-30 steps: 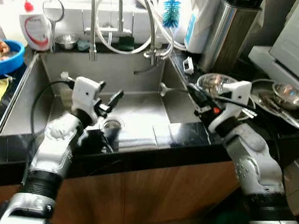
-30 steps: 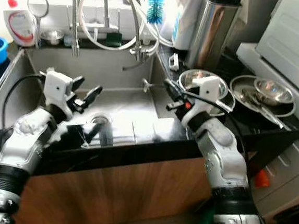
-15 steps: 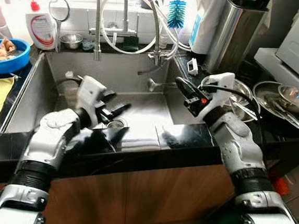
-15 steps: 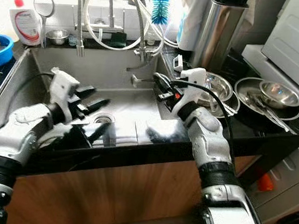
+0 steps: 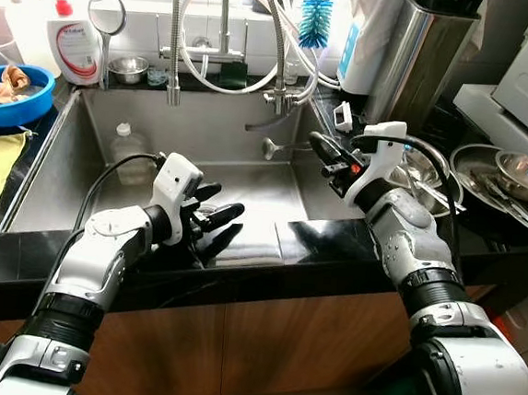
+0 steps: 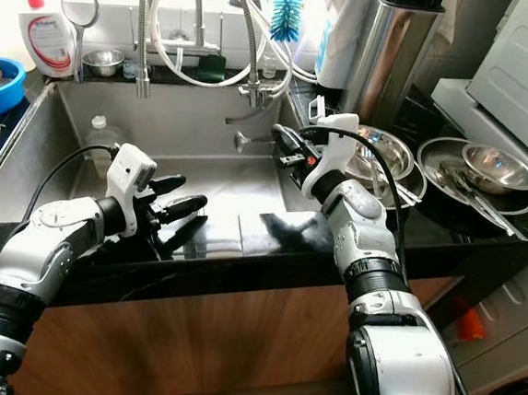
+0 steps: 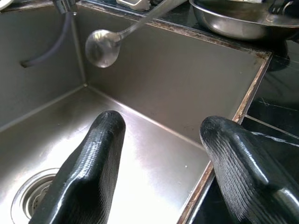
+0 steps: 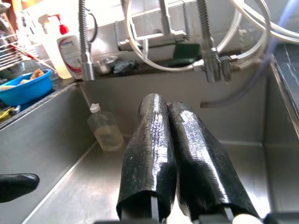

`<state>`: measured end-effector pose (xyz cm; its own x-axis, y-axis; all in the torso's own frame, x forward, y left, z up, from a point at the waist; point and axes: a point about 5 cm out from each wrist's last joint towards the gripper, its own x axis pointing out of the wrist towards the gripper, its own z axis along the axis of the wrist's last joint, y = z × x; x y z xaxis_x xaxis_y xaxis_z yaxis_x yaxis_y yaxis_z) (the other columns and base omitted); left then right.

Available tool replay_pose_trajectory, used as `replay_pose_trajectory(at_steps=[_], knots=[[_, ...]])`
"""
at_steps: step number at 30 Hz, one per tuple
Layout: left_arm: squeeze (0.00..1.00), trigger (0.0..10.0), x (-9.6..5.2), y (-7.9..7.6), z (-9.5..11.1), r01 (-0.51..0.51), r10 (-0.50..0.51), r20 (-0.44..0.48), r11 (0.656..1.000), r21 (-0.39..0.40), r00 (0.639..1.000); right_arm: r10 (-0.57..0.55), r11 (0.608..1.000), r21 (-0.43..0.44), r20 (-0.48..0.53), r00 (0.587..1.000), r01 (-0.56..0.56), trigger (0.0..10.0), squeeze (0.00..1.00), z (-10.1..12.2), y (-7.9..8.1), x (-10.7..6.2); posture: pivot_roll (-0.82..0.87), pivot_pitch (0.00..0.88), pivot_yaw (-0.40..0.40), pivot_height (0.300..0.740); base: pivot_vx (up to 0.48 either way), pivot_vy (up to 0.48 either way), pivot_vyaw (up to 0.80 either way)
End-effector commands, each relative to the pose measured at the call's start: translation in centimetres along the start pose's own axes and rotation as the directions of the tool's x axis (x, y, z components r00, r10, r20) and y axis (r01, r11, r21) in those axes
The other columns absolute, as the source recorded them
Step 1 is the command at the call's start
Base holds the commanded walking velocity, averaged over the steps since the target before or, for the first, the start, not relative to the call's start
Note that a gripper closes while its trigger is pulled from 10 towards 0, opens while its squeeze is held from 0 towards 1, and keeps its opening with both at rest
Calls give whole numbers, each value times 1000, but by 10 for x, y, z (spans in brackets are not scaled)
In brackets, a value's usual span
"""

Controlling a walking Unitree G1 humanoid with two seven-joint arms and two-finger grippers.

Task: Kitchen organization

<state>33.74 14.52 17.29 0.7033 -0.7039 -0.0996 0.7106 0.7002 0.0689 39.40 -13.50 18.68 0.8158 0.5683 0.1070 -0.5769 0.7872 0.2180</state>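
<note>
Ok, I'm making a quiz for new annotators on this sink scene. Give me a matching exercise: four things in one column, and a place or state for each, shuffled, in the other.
Things:
1. left claw
2. right claw
3. blue bowl
4. clear bottle

Places or states:
A. standing inside the sink, near its left wall
B. fingers closed on the handle of a metal ladle
C. on the counter left of the sink
D. fingers spread apart, empty

Pairs: 1-D, 2-B, 3-C, 4-A
</note>
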Motion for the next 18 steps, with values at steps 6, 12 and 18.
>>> replay_pose_trajectory(at_steps=[6,12,18], knots=[[0,10000,2,-6,1,23,-23,-6,1000,6,1000,-48,998,44,3,999,47,10000,0,6,-7,2,65,0,-65,740,0,0,0],[0,10000,1,-7,0,24,-24,-8,1000,-3,1000,-94,992,76,-44,995,97,10000,0,-1,-13,-1,64,0,-66,740,0,0,0],[0,10000,1,-8,0,25,-25,-2,1000,-8,1000,-59,996,65,-50,997,63,10000,235,0,-11,0,62,0,-68,740,0,0,0]])
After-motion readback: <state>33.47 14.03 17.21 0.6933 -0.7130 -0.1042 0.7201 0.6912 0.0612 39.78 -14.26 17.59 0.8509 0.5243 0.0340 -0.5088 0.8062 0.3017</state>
